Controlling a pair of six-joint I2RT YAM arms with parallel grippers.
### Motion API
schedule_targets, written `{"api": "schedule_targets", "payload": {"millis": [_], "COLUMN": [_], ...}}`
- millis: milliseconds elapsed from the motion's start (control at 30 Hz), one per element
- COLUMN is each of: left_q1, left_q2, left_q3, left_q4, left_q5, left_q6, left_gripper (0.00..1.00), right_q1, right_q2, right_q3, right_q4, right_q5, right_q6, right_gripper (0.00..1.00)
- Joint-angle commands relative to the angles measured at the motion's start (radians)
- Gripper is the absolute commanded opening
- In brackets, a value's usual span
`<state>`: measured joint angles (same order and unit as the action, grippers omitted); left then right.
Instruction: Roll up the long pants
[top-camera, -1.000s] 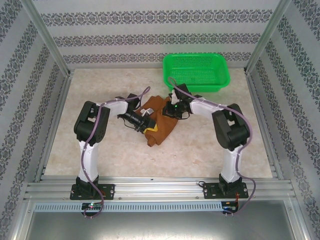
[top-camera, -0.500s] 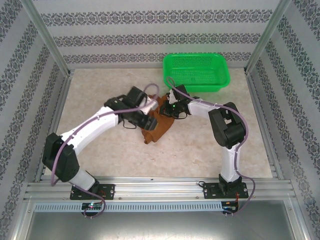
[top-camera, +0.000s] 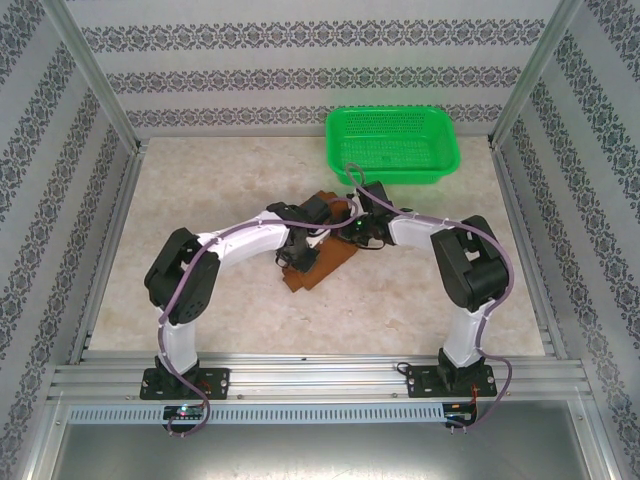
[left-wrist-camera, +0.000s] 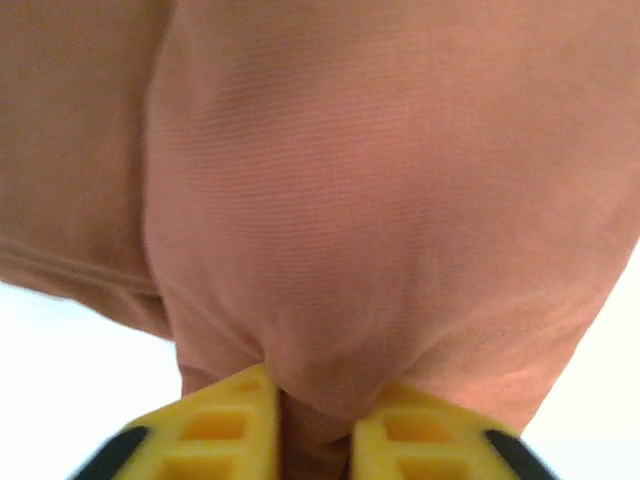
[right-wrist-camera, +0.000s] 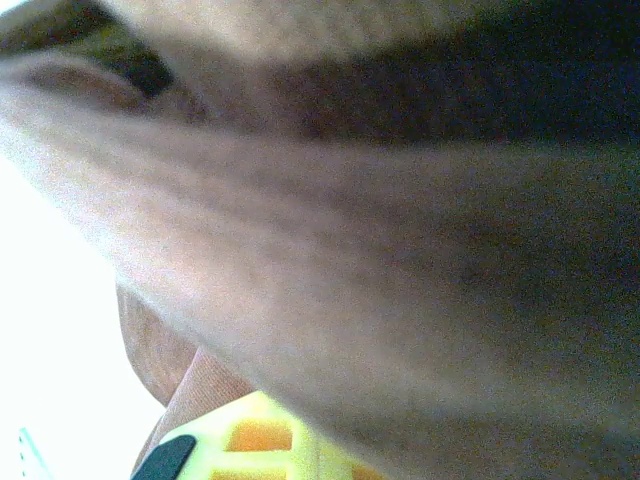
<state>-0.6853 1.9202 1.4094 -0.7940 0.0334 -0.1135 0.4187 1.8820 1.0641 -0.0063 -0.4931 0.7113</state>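
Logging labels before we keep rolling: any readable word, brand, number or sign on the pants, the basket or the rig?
None can be read.
The long pants: plain rust-brown fabric, no tag or print in the top or wrist views.
The green basket: no lettering.
The wallpaper: an ornamental pattern only, no text.
The arm bases: any marks are too small to tell.

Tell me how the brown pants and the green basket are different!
The long pants are rust-brown; the basket is bright green. The long pants are soft cloth lying bunched up; the basket is stiff, with holey walls, and stands open. The left gripper pinches the long pants; nothing touches the basket. Both sit on the table.
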Motion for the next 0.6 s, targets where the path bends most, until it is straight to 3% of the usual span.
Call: {"api": "schedule_targets", "payload": {"millis": [0,67,233,267,333,400,433,467,500,567], "left_q1": [0.032,0.032,0.029,0.030,0.033,0.034,0.029,0.012,-0.005,-0.035], "left_q2": [0.055,-0.017,-0.189,-0.217,-0.217,-0.179,-0.168,-0.169,-0.168,-0.170], "left_q3": [-0.063,-0.113,-0.197,-0.203,-0.173,-0.137,-0.126,-0.132,-0.136,-0.133], "left_q4": [0.072,0.114,0.198,0.219,0.206,0.195,0.193,0.205,0.207,0.186], "left_q5": [-0.169,-0.226,-0.136,-0.042,0.043,0.237,0.270,0.251,0.226,0.152], "left_q6": [-0.057,-0.094,-0.116,-0.104,-0.125,-0.084,-0.085,-0.100,-0.092,-0.075], "left_gripper": [0.00,0.00,0.00,0.00,0.00,0.00,0.00,0.05,0.23,0.36], "right_q1": [0.002,0.002,0.005,0.006,0.007,0.009,0.011,0.011,0.012,0.012], "right_q2": [0.036,0.032,0.043,0.047,0.052,0.054,0.052,0.051,0.048,0.043], "right_q3": [-0.082,-0.082,-0.077,-0.078,-0.077,-0.084,-0.085,-0.087,-0.090,-0.097], "right_q4": [-0.242,-0.241,-0.235,-0.233,-0.230,-0.221,-0.219,-0.220,-0.219,-0.216], "right_q5": [0.034,0.039,0.035,0.035,0.033,0.029,0.029,0.032,0.036,0.041], "right_q6": [0.007,0.005,0.008,0.009,0.010,0.014,0.015,0.014,0.014,0.014], "right_gripper": [0.03,0.03,0.03,0.03,0.03,0.03,0.03,0.03,0.03,0.03]}}
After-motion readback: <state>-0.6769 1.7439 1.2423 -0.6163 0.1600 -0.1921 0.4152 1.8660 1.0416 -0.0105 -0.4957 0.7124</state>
